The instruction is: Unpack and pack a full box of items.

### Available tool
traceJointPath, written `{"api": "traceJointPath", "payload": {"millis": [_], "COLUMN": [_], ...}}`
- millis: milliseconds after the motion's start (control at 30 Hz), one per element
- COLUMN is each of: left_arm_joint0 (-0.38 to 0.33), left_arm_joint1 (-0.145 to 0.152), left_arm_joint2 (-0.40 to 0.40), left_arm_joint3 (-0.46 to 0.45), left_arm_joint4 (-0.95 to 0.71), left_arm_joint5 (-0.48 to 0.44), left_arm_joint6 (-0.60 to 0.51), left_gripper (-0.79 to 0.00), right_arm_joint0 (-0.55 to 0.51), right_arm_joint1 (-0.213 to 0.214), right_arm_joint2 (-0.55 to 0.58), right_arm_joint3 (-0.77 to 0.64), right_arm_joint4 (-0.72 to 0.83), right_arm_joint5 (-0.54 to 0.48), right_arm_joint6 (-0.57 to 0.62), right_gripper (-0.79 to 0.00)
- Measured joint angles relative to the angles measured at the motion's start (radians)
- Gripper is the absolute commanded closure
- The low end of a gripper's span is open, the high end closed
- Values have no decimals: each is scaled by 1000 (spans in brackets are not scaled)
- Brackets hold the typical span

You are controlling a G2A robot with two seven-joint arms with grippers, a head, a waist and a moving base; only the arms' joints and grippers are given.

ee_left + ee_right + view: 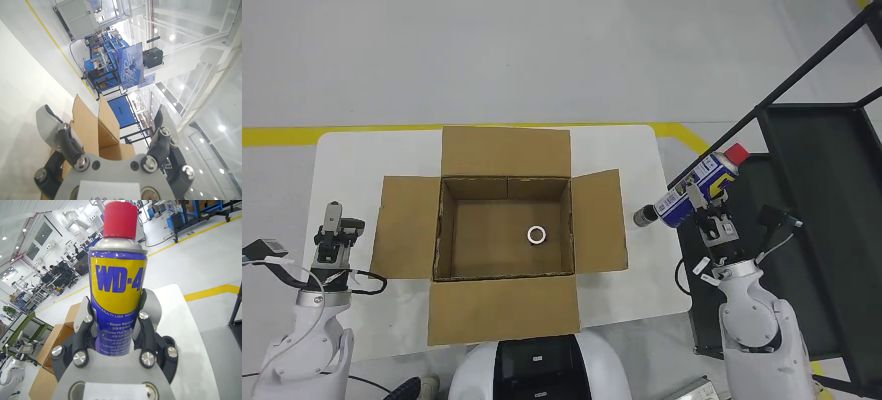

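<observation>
The left claw (pixel 339 232) hung over the left side of the worktop (pixel 362 160), just off the box's left flap. Its fingers were spread wide and held nothing, probably parked there to leave the box's mouth free. The box (pixel 506 150) sat mid-worktop with all four flaps folded flat outward, which gave open access from above. On its floor, right of centre, lay a single small ring-shaped item (pixel 537 234), so unpacking looked nearly done.

Right of the box, the right claw (pixel 116 298) was closed around the lower body of a spray can (pixel 117 272). The grip sat low on the straight wall, likely because that is firmer than the domed top or the red cap (pixel 119 220). From above, the can hung tilted across the worktop's right edge, cap towards the black rack (pixel 812 200).
</observation>
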Motion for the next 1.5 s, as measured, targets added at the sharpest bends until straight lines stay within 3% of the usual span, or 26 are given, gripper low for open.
{"api": "traceJointPath", "payload": {"millis": [267, 667, 900, 1000, 1500], "left_arm_joint0": [0, 0, 0, 0, 0], "left_arm_joint1": [0, 0, 0, 0, 0], "left_arm_joint2": [0, 0, 0, 0, 0], "left_arm_joint3": [0, 0, 0, 0, 0], "left_arm_joint4": [0, 0, 0, 0, 0], "left_arm_joint5": [0, 0, 0, 0, 0], "left_arm_joint6": [0, 0, 0, 0, 0], "left_gripper": [-785, -785, -785, -785, -785], "right_arm_joint0": [9, 6, 20, 32, 35], "right_arm_joint1": [1, -8, -14, -13, -12], "right_arm_joint2": [1, -86, -129, -143, -147], "right_arm_joint3": [9, 288, 453, 510, 529], "right_arm_joint4": [-41, -342, -552, -610, -621], "right_arm_joint5": [21, -45, 83, 95, 88], "right_arm_joint6": [-24, -486, -784, -858, -864], "right_gripper": [0, 0, 0, 0, 0]}}
